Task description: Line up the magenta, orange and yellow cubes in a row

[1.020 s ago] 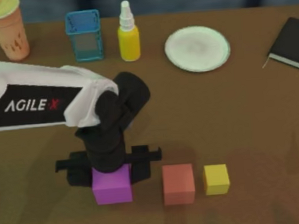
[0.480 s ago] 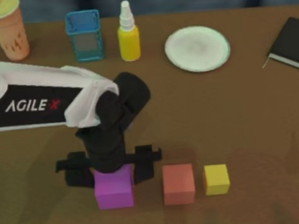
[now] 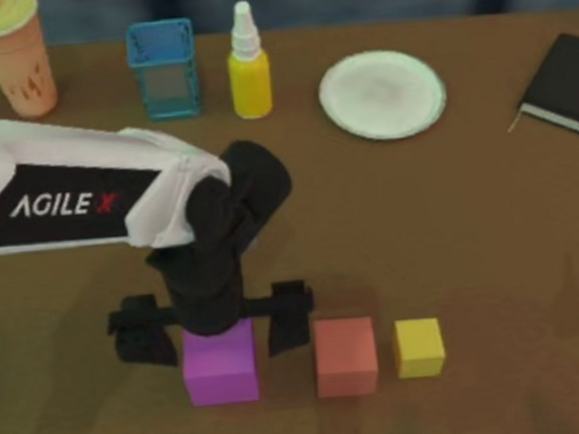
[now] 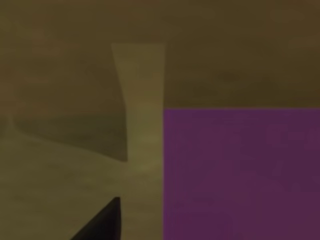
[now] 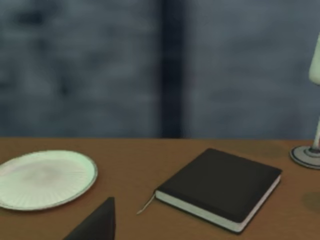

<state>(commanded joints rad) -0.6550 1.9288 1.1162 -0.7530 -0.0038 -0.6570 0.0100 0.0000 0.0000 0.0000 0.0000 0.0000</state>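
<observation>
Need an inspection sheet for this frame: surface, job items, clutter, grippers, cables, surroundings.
Surface: brown table, bare at right.
Job's things: magenta cube, orange cube and yellow cube in a row near the front edge, gaps between them.
Clutter: orange paper cup, blue mesh holder, yellow squeeze bottle, paper plate, black notebook along the back.
Grippers: left gripper open over the magenta cube; right gripper out of the top view.
Cables: nothing seen.
Surroundings: grey wall.

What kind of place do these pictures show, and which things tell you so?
Probably a desk or study table in a rendered room: a black notebook, a blue pen holder and what looks like a lamp base suggest it. A paper plate and orange cup also stand there.
</observation>
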